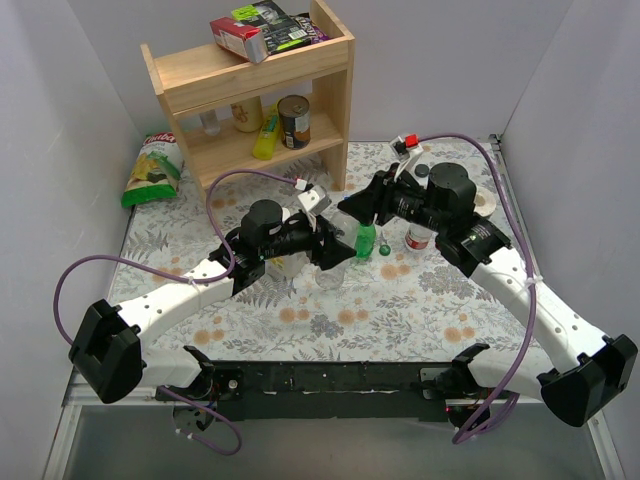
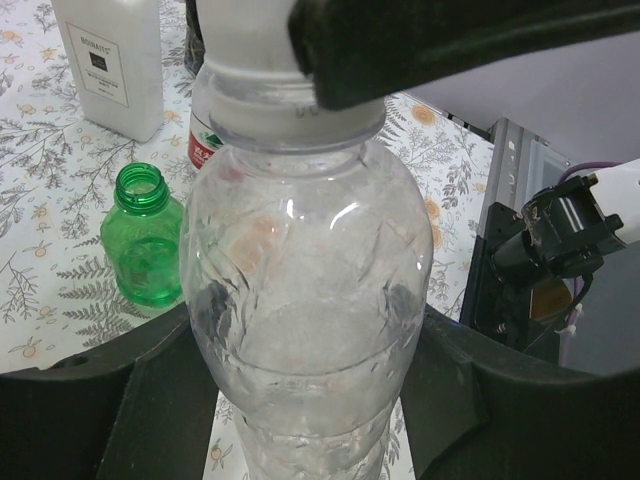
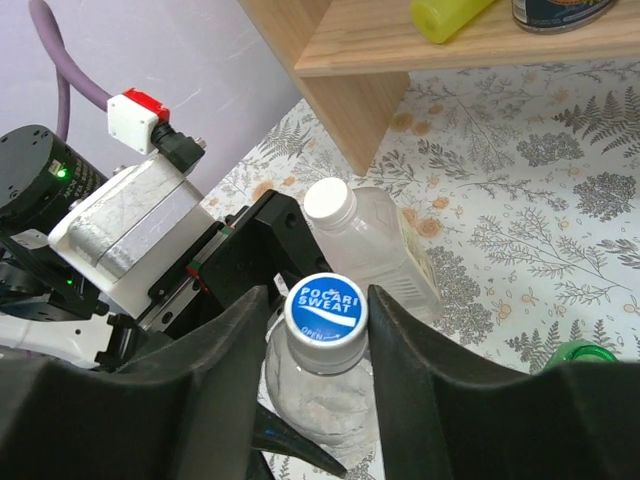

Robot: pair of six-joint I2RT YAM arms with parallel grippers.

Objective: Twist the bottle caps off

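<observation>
The big bottle [image 2: 300, 260] is held in the left gripper [image 2: 305, 330]. The left fingers [image 2: 130, 400] are clenched on its sides, around the middle of its body, and the bottle is kept upright between them. Its blue cap [image 3: 326, 308] is on top, above these fingers, still screwed on.

The right gripper [image 3: 322, 300] is placed at this cap from the side. The cap is seen between the right fingers [image 3: 200, 380], with one finger just beside it on each side. It cannot be told whether the cap is squeezed or only flanked.

Just outside one left finger, the green bottle [image 2: 145, 240] is seen standing on the table [image 2: 40, 170]. Its neck is open. The green cap [image 1: 385, 252] is found on the table just beside it, near the right fingers.

A little farther past the left fingers, the red-label bottle [image 2: 203, 150] is partly hidden behind the big bottle. Farther still, an opaque white bottle [image 2: 110, 55] is seen.

Just past the right fingers, the slim bottle [image 3: 375, 245] is seen with its white cap [image 3: 329, 201] on. It cannot be told whether it stands or leans.

Farthest from the fingers, a wooden shelf [image 3: 400, 50] is set at the back of the table.
</observation>
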